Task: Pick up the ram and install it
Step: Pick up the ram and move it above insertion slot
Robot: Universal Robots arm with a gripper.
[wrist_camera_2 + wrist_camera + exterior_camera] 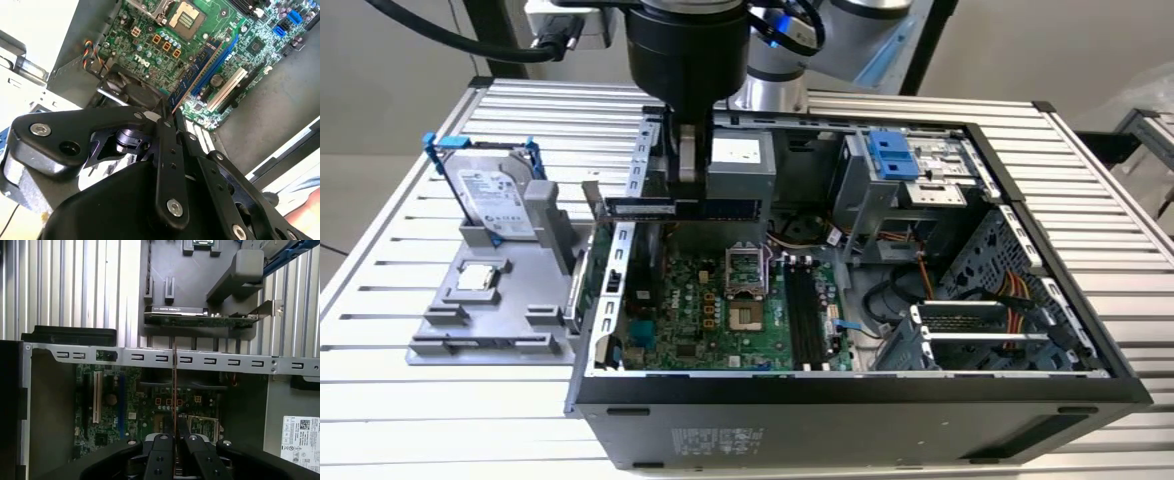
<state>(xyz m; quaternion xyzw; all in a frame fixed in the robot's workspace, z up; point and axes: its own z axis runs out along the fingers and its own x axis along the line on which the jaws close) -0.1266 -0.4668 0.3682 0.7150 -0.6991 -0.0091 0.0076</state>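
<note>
Ram (640, 208) was off the surface, up in the air over the open PC case (854, 420). In the exterior view it lay level and lengthwise, above the case wall on the exterior view's left, toward the far end. It was not seated in anything. In the first wrist view it showed edge-on, a thin line coming straight out from between the fingers (161, 452).

Fingers were closed down almost fully, w/ only the board's thickness left between them. They pinched the ram at approx mid-length, one finger on each flat side, and touched nothing else. The arm's black wrist (687, 50) came down from above.

Under the ram sat the green mobo (707, 320) on the case floor. The CPU socket (744, 270) was near its middle. The long black memory slots (803, 315) were just beside the socket, on the exterior view's right. Ram was well above the slots and off to their left in that view. The second wrist view showed a blue expansion slot (215, 57) and a white one (227, 90) below the fingers.

Outside the case, on the exterior view's left, a grey fixture (520, 300) sat on the slatted metal surface (427, 420). An HDD in a blue frame (494, 195) stood upright in it. A small square silver CPU chip (480, 277) lay flat on it, nearer the camera.
</note>
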